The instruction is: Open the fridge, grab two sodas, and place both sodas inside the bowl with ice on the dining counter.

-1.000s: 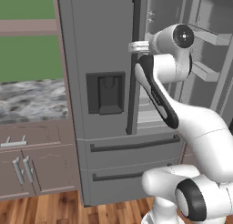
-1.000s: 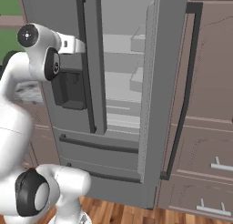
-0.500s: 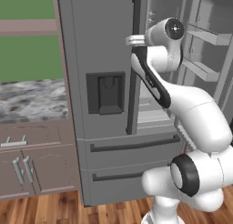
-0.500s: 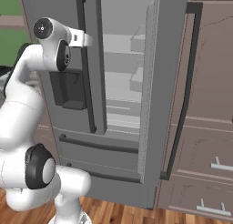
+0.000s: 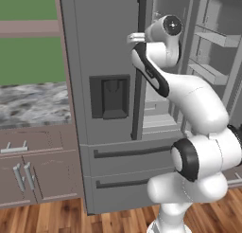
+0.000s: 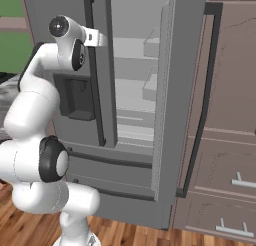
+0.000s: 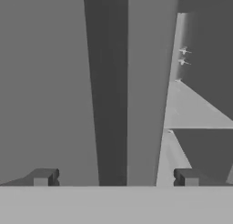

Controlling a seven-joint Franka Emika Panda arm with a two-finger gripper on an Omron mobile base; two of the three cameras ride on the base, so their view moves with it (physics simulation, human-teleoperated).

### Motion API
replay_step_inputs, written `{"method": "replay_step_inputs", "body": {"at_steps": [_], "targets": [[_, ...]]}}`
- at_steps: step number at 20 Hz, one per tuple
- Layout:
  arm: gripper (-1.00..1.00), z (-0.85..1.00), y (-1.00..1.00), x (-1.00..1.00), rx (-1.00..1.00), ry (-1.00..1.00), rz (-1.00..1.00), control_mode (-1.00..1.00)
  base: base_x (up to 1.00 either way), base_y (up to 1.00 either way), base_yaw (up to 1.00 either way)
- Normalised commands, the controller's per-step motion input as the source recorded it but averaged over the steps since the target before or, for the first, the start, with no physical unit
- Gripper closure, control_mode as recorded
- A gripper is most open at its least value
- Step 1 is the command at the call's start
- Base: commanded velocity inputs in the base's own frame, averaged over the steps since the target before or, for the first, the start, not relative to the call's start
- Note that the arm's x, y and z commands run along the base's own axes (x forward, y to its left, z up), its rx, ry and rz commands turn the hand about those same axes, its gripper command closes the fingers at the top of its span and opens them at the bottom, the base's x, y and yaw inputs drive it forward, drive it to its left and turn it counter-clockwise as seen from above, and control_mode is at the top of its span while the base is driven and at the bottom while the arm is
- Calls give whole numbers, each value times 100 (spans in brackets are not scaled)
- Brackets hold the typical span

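The grey steel fridge (image 5: 104,47) (image 6: 55,5) has its left door shut and its right door (image 6: 182,90) swung wide open, baring pale shelves (image 6: 131,90). My gripper (image 5: 134,38) (image 6: 101,39) is high up against the left door's long dark handle (image 5: 140,14) (image 6: 89,10). In the hand view the gripper (image 7: 113,177) is open, its fingertips (image 7: 43,177) spread to either side of that handle (image 7: 109,82), with nothing held. The sodas, the bowl with ice and the dining counter are out of view.
Brown cabinets (image 5: 38,180) under a marbled worktop (image 5: 28,104) stand left of the fridge. Tall brown cabinets (image 6: 230,115) stand behind the open door. Door bins (image 5: 212,38) line the open door. Two drawers (image 5: 123,168) lie below the doors, above a wood floor (image 5: 47,218).
My hand has edged up along the left door's handle, and the arm has risen behind it. The fridge doors have not moved.
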Motion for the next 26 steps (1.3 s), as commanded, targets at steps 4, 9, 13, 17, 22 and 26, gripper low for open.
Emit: {"method": "replay_step_inputs", "body": {"at_steps": [4, 9, 13, 17, 22, 26], "targets": [[-100, 0, 1, 52, 0, 1, 0, -100, 0, 0, 0], [-100, -1, 9, 53, 0, 1, 0, -100, 0, 0, 0], [-100, -3, 14, 52, 0, 0, 0, -100, 0, 0, 0], [100, -9, 12, 49, 0, 1, 0, -100, 0, 0, 0], [100, -9, 0, 17, 0, 1, 0, -100, 0, 0, 0], [100, -5, 29, -15, -1, 2, 3, -100, 0, 0, 0]]}}
